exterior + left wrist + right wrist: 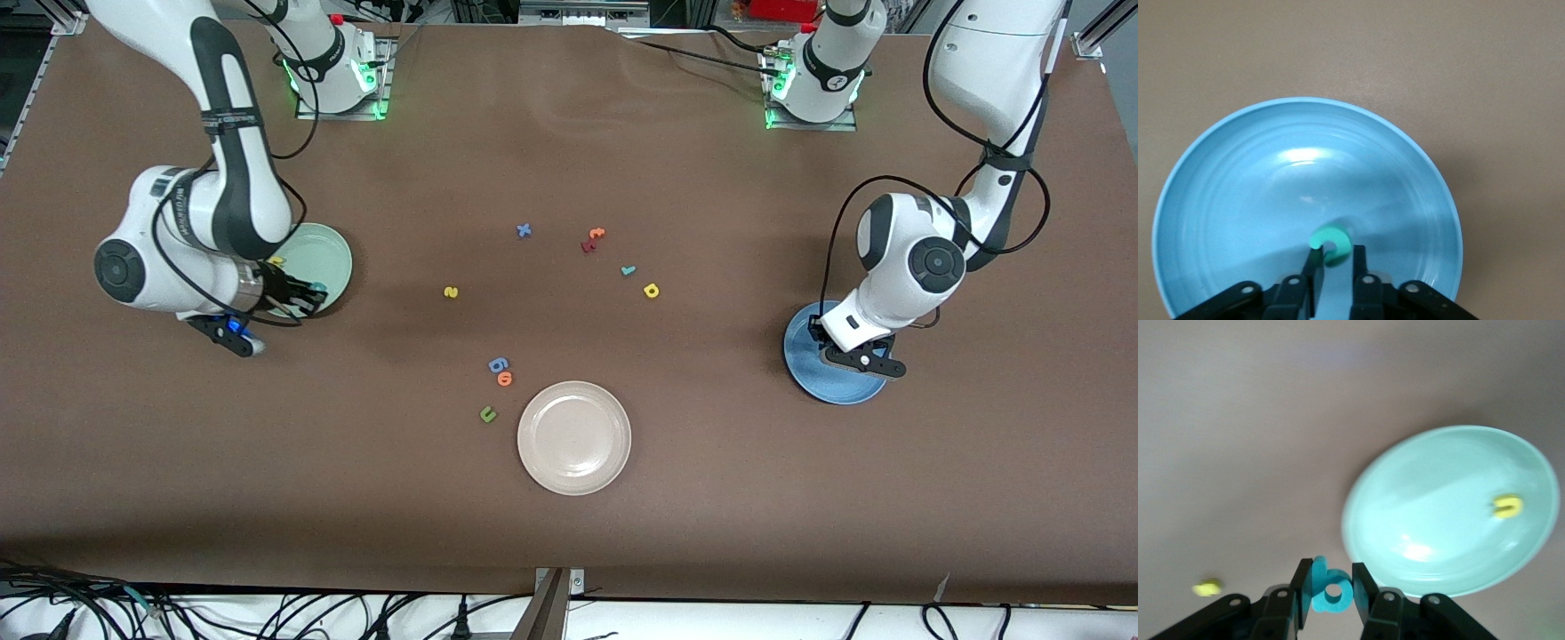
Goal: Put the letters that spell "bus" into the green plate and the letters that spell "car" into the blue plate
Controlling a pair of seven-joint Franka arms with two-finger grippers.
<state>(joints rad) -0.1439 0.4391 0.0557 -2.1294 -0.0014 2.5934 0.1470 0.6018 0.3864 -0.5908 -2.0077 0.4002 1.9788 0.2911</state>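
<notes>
From the front I see the yellow s (451, 292), teal r (628, 270) and yellow a (651, 290) loose mid-table, between the green plate (333, 253) and blue plate (813, 369). My left wrist view shows the left gripper (1331, 257) over the blue plate, fingers close around the teal c (1330, 241). My right wrist view shows the right gripper (1328, 583) clamping the teal b (1330, 587) beside the green plate, where the yellow u (1507, 506) already lies.

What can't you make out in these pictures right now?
- Front view: much of the round pale mint-green plate is covered by the right arm.
- Front view: part of the round medium-blue plate is hidden under the left end effector.
- Front view: the small foam letters in mid-table are too tiny to read surely.
- Left wrist view: the teal foam c is partly hidden by the fingers.
</notes>
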